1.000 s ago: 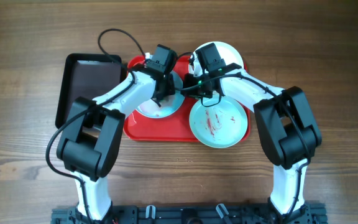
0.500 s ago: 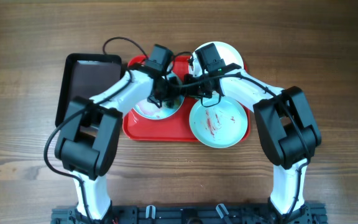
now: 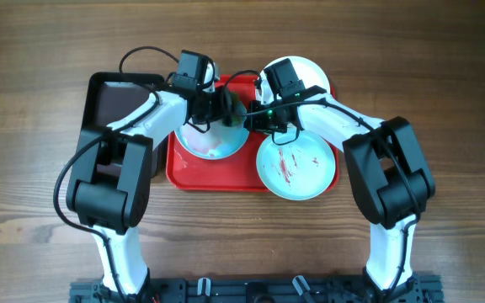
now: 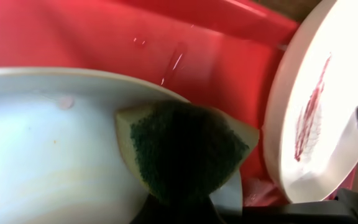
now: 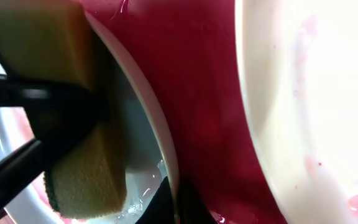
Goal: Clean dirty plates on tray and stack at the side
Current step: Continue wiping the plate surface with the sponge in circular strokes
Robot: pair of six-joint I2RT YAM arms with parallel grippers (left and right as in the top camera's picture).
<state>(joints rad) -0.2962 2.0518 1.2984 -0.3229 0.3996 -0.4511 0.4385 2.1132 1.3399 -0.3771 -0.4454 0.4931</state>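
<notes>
The red tray (image 3: 200, 175) holds a pale mint plate (image 3: 209, 143) at its left and a mint plate with dark red smears (image 3: 297, 164) at its right front. The white plate (image 3: 308, 71) lies at the tray's far right corner. My left gripper (image 3: 228, 109) is shut on a green-and-yellow sponge (image 4: 185, 146) and presses it on the left plate's (image 4: 42, 143) right edge. My right gripper (image 3: 255, 116) is shut on that plate's rim (image 5: 148, 106), fingers pinching it (image 5: 176, 199). The sponge also shows in the right wrist view (image 5: 61, 124).
A narrow black tray (image 3: 112, 105) lies against the red tray's left side. A smeared plate (image 4: 309, 106) stands close to the right of the sponge. Bare wooden table (image 3: 445, 101) surrounds both trays.
My left wrist has turned, and the sponge has slid a little away from me along the left plate's right edge. The right arm has held still on the rim.
</notes>
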